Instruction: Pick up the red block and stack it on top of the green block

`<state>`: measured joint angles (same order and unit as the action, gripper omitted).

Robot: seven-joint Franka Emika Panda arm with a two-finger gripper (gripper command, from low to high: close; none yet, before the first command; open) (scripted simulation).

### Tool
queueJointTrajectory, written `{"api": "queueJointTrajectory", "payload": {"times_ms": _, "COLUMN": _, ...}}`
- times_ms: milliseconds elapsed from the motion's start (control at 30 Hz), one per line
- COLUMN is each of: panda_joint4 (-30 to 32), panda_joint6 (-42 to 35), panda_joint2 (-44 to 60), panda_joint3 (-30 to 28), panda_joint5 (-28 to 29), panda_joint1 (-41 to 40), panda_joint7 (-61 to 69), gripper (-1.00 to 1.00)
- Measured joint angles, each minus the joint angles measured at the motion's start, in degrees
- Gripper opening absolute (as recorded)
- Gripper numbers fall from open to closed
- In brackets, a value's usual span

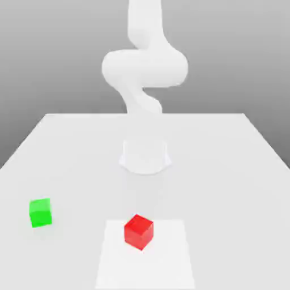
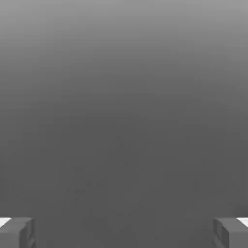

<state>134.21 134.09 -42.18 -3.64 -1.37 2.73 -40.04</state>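
The red block (image 1: 139,231) is a small cube resting on the white table (image 1: 226,170), near the front at the middle of the exterior view. To the exterior view's left of it, apart from it, sits the green block (image 1: 40,212), a cube of about the same size. The white arm (image 1: 145,68) rises from its base behind the blocks and curves upward out of the picture. In the hand view my gripper (image 2: 124,232) is open, its two grey fingertips (image 2: 17,232) standing far apart with nothing between them, facing a plain grey background.
The arm's round base (image 1: 145,156) stands in the middle of the table, behind the red block. A slightly brighter square patch (image 1: 164,266) marks the table surface under and around the red block. The table's edges run off at both sides.
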Motion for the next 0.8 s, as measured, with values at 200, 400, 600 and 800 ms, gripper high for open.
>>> {"api": "queueJointTrajectory", "payload": {"times_ms": 200, "panda_joint4": 5.9, "panda_joint6": 5.6, "panda_joint2": 9.6, "panda_joint3": -7.2, "panda_joint5": -3.5, "panda_joint1": 6.0, "panda_joint7": 14.3, "gripper": 0.00}}
{"api": "queueJointTrajectory", "payload": {"times_ms": 400, "panda_joint4": 11.7, "panda_joint6": 11.0, "panda_joint2": 19.4, "panda_joint3": -12.2, "panda_joint5": -6.3, "panda_joint1": 11.2, "panda_joint7": 27.8, "gripper": 0.00}}
{"api": "queueJointTrajectory", "payload": {"times_ms": 600, "panda_joint4": 17.5, "panda_joint6": 16.5, "panda_joint2": 28.8, "panda_joint3": -14.5, "panda_joint5": -7.8, "panda_joint1": 14.2, "panda_joint7": 40.2, "gripper": 0.00}}
{"api": "queueJointTrajectory", "payload": {"times_ms": 800, "panda_joint4": 23.4, "panda_joint6": 22.3, "panda_joint2": 36.7, "panda_joint3": -15.2, "panda_joint5": -4.7, "panda_joint1": 15.1, "panda_joint7": 49.3, "gripper": 0.00}}
